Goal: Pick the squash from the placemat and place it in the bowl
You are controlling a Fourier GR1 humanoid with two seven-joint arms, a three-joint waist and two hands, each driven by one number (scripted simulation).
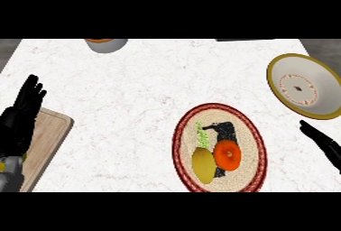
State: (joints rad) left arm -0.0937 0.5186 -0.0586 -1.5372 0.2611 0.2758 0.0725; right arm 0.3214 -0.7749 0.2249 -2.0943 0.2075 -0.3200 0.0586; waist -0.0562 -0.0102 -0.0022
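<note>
1. The squash (pixel 204 165) lies on the placemat (pixel 251 135) near the worktop's front edge, touching an orange fruit (pixel 228 154); a grasp may catch both.
2. The right robot hand (pixel 321 140), fingers straight, holds nothing; the bowl (pixel 278 67) sits at the right edge.
3. The left robot hand (pixel 24 104) rests open.

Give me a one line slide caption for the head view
Squash lies on the round placemat, bowl at right, right robot hand just in front of the bowl.

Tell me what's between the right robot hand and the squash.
In the head view, an orange fruit and the placemat's woven rim, then bare counter, lie between the squash and the right robot hand.
</note>
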